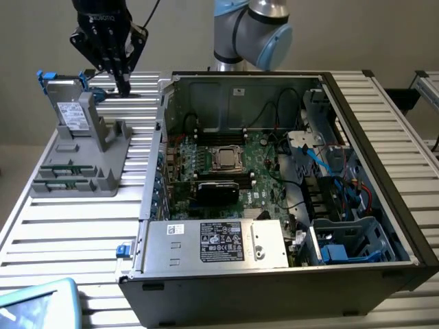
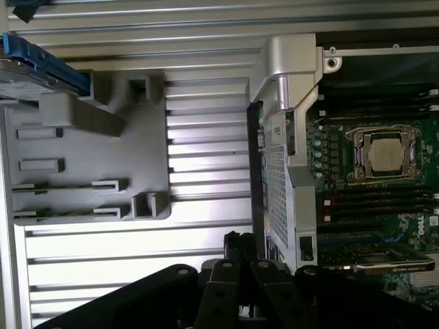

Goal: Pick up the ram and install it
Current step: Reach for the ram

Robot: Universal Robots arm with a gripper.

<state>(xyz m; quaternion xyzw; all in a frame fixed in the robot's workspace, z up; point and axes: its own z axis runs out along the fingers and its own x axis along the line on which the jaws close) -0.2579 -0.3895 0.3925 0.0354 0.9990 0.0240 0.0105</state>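
Ribbed metal table (image 1: 68,233) carries a grey holder (image 1: 103,177) with the ram (image 1: 65,168) slotted in. The gripper (image 1: 124,88) hangs beyond it, fingers pressed together, seemingly empty. Best grasp: squarely across the stick's flat faces.

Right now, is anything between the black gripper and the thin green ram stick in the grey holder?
No: only open air lies between the shut gripper and the green ram stick in its slot; the upright grey boxy drive stands beside it.

Soft, even light from above; pale glare streaks the slatted table (image 2: 206,161), while the computer case (image 1: 240,293) holds deep shadow inside.
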